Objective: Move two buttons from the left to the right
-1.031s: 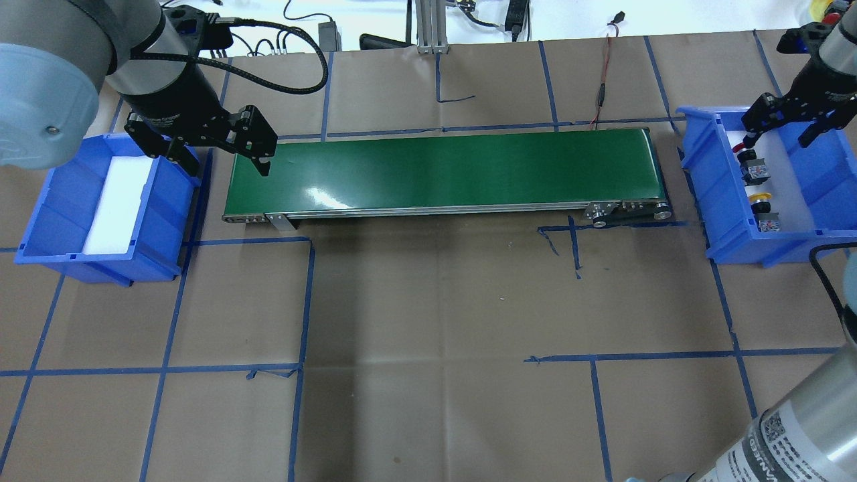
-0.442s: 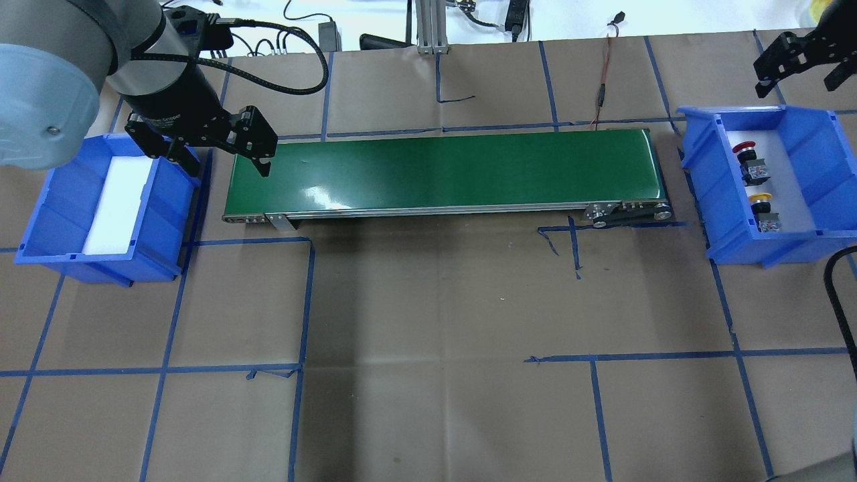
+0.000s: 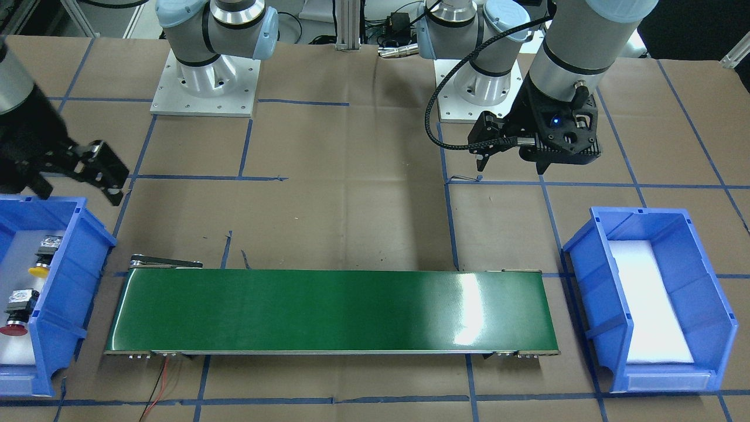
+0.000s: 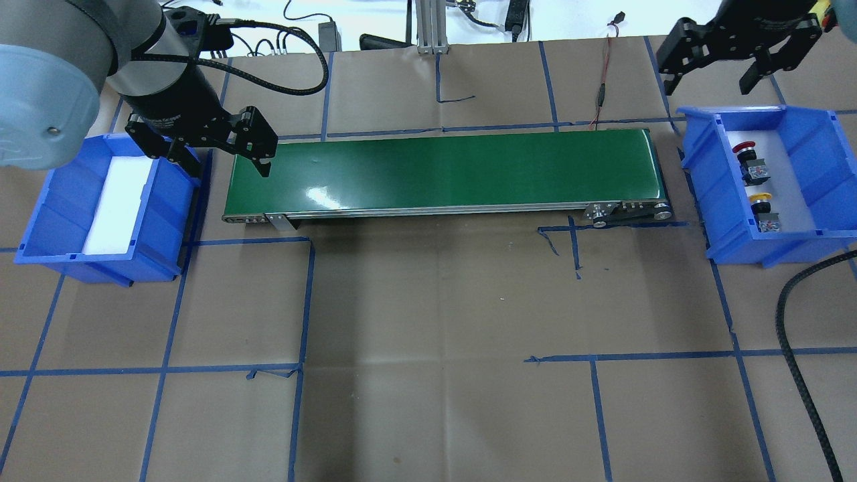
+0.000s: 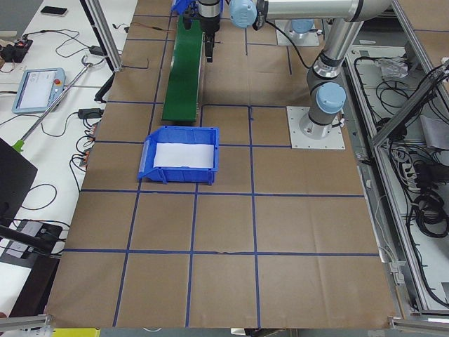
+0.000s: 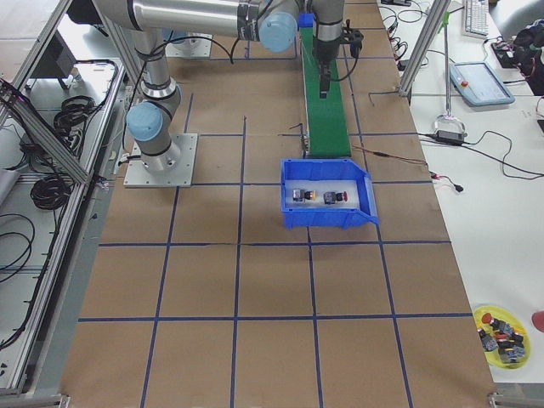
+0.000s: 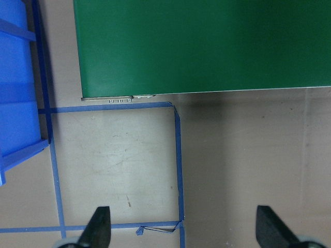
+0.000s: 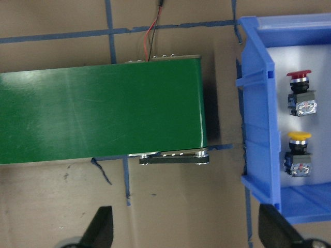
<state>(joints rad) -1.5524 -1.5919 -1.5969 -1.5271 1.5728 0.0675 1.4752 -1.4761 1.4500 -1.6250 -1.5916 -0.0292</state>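
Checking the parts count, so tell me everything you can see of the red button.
The red button has a red mushroom cap, a black collar and a grey-black rear block with a shiny face. It lies on its side on the white pad inside the blue bin at the robot's right, cap pointing away from the robot. The yellow button lies beside it, apart, facing the same way. Nothing grips it: the right tool hangs open, raised clear of the bin.
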